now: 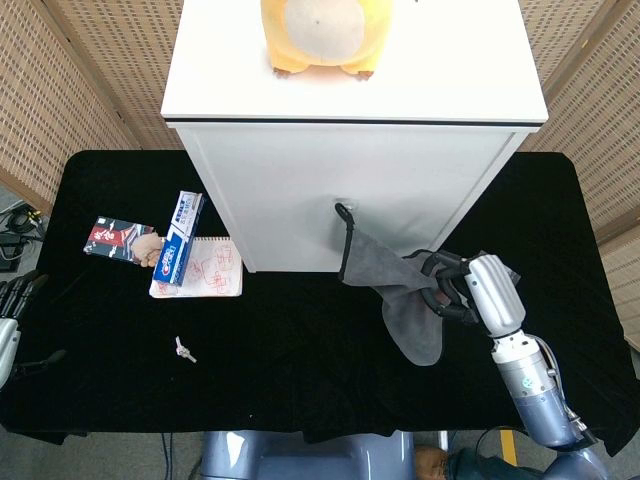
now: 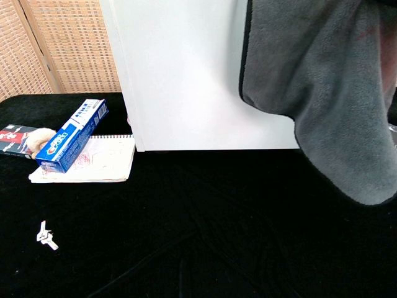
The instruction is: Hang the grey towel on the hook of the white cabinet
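The grey towel [image 1: 400, 290] hangs by one corner from the black hook [image 1: 344, 211] on the front of the white cabinet [image 1: 350, 195]. Its lower part stretches right, where my right hand [image 1: 470, 290] grips it above the black table. In the chest view the towel [image 2: 322, 93] fills the upper right in front of the cabinet [image 2: 186, 74]; the right hand is hidden there. My left hand [image 1: 12, 305] shows only partly at the far left edge of the head view, holding nothing, with its fingers apart.
A blue toothpaste box [image 1: 180, 238] lies on a notepad [image 1: 200, 270], beside a small printed packet [image 1: 118, 240]. A small bunch of keys lies on the black cloth. A yellow plush toy [image 1: 320, 35] sits on the cabinet top. Wicker screens stand behind.
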